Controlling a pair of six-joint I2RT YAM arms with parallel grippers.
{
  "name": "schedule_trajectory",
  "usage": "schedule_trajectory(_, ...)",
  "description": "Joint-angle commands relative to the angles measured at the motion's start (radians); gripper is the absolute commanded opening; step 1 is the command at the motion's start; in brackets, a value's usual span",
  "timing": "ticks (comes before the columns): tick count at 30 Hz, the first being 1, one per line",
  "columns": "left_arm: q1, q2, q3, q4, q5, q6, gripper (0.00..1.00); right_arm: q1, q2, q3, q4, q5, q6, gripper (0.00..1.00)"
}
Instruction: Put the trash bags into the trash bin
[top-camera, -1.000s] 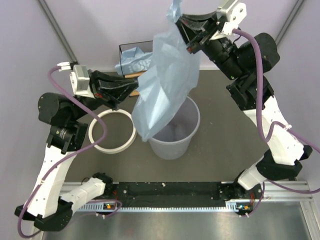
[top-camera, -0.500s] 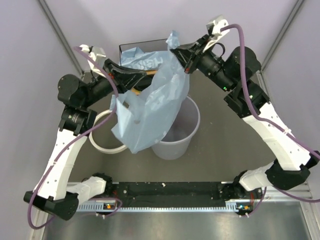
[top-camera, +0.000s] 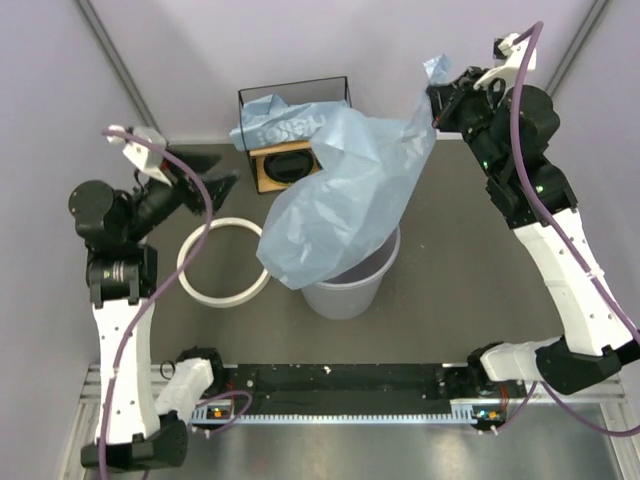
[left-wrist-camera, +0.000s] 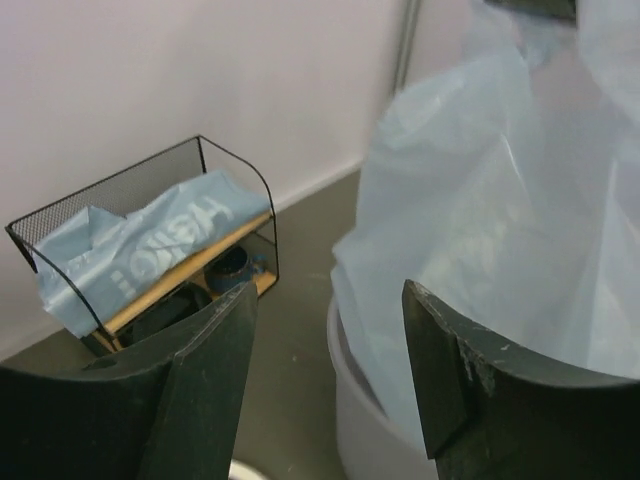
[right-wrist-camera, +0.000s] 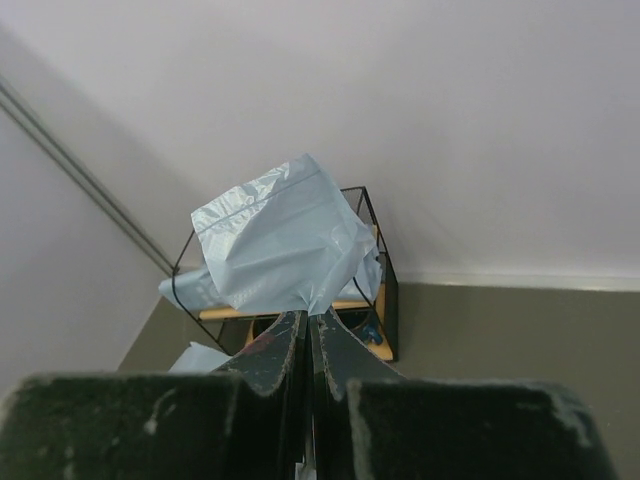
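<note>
A large light-blue trash bag (top-camera: 345, 190) hangs from my right gripper (top-camera: 440, 100), which is shut on its top corner high at the back right. The film drapes down over the mouth of the whitish trash bin (top-camera: 350, 288), and its lower end droops past the bin's left rim. In the right wrist view the fingers pinch bunched film (right-wrist-camera: 280, 245) at the right gripper (right-wrist-camera: 309, 315). My left gripper (top-camera: 228, 183) stands open left of the bag and apart from it. In the left wrist view the left gripper (left-wrist-camera: 330, 330) holds nothing, with the bag (left-wrist-camera: 500, 220) and the bin rim (left-wrist-camera: 345, 370) ahead.
A black-wire shelf (top-camera: 345, 95) stands at the back with another blue bag (top-camera: 285, 125) on top and dark bowls (top-camera: 290, 165) below. The bin's loose white ring (top-camera: 223, 262) lies on the table left of the bin.
My left gripper has let go of the bag, opened and drawn back to the left. The right gripper has swung right with the bag, whose body now hangs over the bin.
</note>
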Motion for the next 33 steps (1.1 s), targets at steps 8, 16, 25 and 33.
schedule_trajectory(8, 0.022, -0.204, -0.092, -0.729, 0.431, 0.616, 0.84, -0.005, -0.012, 0.059, -0.044, 0.043, 0.060, 0.00)
schedule_trajectory(16, -0.407, -0.150, -0.143, -0.579, 0.142, 0.667, 0.97, -0.005, 0.026, 0.116, -0.049, 0.019, 0.064, 0.00)
schedule_trajectory(25, -0.633, -0.008, -0.091, -0.298, -0.206, 0.548, 0.55, -0.004, 0.046, 0.156, -0.047, -0.048, 0.050, 0.00)
schedule_trajectory(33, -0.633, 0.187, -0.036, -0.195, -0.463, 0.401, 0.00, -0.004, 0.058, 0.144, -0.046, -0.077, 0.008, 0.00)
